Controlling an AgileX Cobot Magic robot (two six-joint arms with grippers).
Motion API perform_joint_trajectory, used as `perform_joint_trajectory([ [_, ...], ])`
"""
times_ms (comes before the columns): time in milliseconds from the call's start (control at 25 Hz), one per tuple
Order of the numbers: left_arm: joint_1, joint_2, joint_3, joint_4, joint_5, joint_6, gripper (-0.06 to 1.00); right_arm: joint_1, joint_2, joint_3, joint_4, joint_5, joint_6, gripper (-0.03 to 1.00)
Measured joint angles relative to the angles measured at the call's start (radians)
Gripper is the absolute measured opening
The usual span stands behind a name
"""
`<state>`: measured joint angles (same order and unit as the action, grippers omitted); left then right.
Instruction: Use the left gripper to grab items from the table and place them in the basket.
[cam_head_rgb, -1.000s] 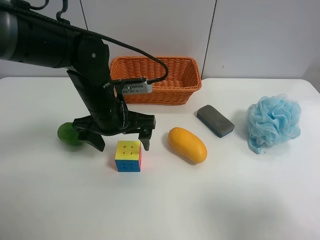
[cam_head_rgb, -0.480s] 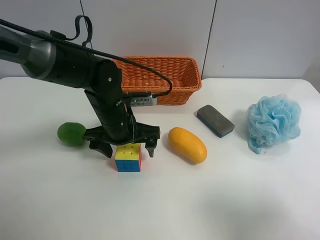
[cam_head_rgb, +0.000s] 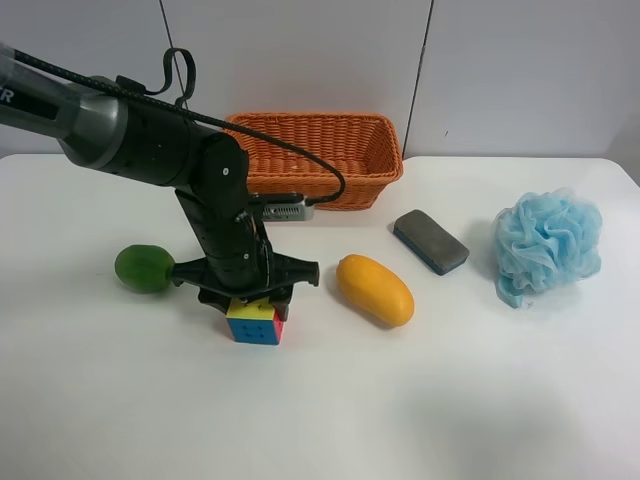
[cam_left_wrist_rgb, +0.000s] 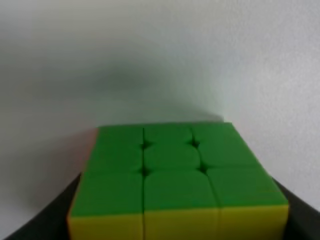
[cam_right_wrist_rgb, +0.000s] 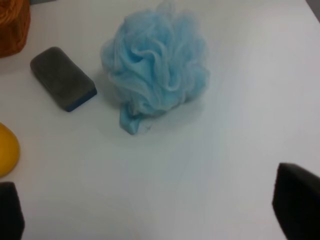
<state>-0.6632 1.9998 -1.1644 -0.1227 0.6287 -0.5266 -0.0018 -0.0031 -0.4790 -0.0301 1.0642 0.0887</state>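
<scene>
The multicoloured puzzle cube (cam_head_rgb: 255, 322) sits on the white table (cam_head_rgb: 400, 400). My left gripper (cam_head_rgb: 250, 298), a black claw on a thick black arm, is down over the cube's top with fingers against its two sides. In the left wrist view the cube (cam_left_wrist_rgb: 175, 175) fills the lower half of the frame, green face toward the camera, with black fingers (cam_left_wrist_rgb: 40, 220) at both lower corners. The orange wicker basket (cam_head_rgb: 310, 185) stands behind the arm. My right gripper (cam_right_wrist_rgb: 150, 215) is open above bare table and does not show in the exterior high view.
A green round fruit (cam_head_rgb: 143, 268) lies beside the claw. A mango (cam_head_rgb: 375, 290), a grey eraser (cam_head_rgb: 430, 241) and a blue mesh pouf (cam_head_rgb: 547, 245) lie on the cube's other side. The right wrist view shows the pouf (cam_right_wrist_rgb: 155, 65), eraser (cam_right_wrist_rgb: 62, 78) and mango edge (cam_right_wrist_rgb: 7, 150).
The left gripper came down from behind and above the cube onto it, and its fingers drew in from a wide spread to the cube's sides. The cube stays on the table.
</scene>
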Motion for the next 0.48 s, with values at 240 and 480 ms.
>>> perform_joint_trajectory([
  [240,0.000,-0.001,0.000,0.000,-0.003,0.000,0.57,0.000,0.000,0.000,0.000,0.000,0.000,0.99],
  [480,0.000,-0.074,0.000,0.000,0.028,0.000,0.57,0.000,0.000,0.000,0.000,0.000,0.000,0.99],
])
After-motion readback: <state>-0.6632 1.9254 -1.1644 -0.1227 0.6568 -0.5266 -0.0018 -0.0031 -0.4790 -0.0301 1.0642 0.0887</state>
